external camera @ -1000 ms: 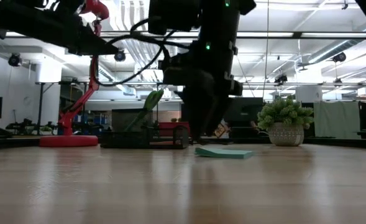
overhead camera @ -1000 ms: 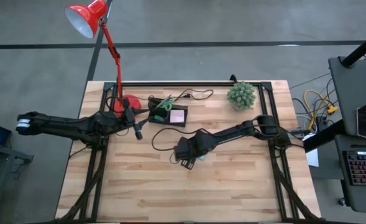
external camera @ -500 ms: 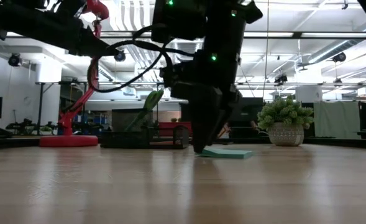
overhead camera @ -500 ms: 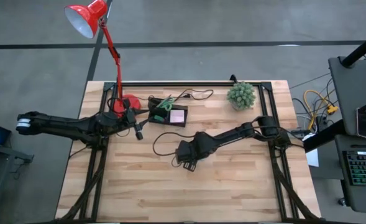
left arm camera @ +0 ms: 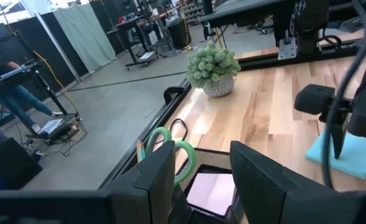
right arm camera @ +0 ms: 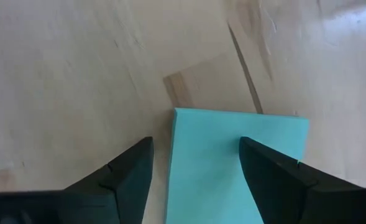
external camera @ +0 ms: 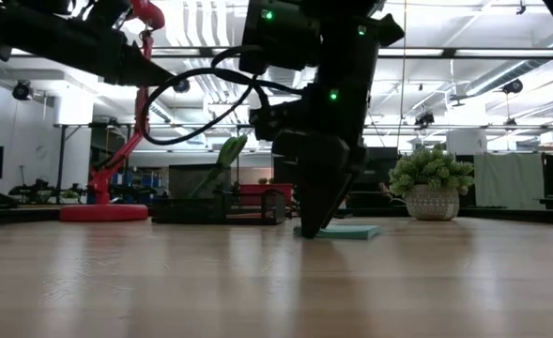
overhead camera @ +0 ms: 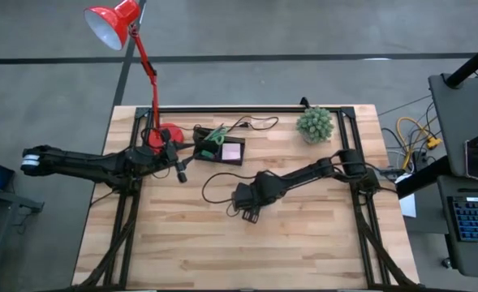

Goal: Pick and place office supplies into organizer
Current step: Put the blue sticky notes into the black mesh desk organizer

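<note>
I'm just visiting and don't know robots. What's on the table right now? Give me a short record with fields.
Table: wooden top
Right gripper: open, fingertips down at the table, straddling the teal sticky pad
Teal sticky pad: flat on the wood, not lifted
Left gripper: open, empty, hovering near the organizer
Organizer: black box holding the green-handled scissors and a pink sticky pad
Other things: red lamp, small potted plant

My right end effector (overhead camera: 251, 212) at bench (overhead camera: 182, 251) centre, over the sticky pad (right arm camera: 232, 168). Organizer (overhead camera: 219, 149) at 11 o'clock, holding scissors (overhead camera: 214, 135); lamp base (overhead camera: 170, 134) beside it at 10; plant (overhead camera: 315, 124) at 1. My left end effector (overhead camera: 180, 172) at 10.
</note>
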`<state>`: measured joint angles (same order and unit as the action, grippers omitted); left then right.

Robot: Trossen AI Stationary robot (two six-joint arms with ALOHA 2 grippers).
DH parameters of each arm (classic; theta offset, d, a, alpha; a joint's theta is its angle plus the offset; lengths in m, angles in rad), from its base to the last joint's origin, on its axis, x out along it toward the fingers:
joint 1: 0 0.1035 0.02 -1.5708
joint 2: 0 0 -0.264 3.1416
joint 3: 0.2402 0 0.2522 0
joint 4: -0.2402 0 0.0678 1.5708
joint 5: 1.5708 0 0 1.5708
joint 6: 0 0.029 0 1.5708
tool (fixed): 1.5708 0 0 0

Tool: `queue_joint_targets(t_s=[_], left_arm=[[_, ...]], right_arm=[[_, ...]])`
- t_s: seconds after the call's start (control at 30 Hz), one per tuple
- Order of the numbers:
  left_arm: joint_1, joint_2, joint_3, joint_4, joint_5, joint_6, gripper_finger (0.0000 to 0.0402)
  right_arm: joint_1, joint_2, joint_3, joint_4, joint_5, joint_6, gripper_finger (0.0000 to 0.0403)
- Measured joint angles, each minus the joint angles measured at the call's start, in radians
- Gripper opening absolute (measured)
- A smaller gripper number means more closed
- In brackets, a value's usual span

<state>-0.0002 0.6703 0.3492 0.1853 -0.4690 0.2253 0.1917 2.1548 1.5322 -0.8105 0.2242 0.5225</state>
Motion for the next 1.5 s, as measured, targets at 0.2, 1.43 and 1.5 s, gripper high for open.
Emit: queue_joint_targets(t_s=[0.2, 1.43, 1.5], left_arm=[[0.000, 0.003, 0.000, -0.002, 0.000, 0.000, 0.0141], [0.000, 0.003, -0.008, -0.001, 0.000, 0.019, 0.0141], [0.000, 0.002, -0.009, -0.001, 0.000, 0.019, 0.0141]], right_arm=[[-0.027, 0.000, -0.026, 0.023, -0.023, -0.002, 0.0188], [-0.042, -0.037, 0.215, -0.167, 0.036, -0.138, 0.0020], [-0.045, -0.037, 0.238, -0.167, 0.061, -0.175, 0.0020]])
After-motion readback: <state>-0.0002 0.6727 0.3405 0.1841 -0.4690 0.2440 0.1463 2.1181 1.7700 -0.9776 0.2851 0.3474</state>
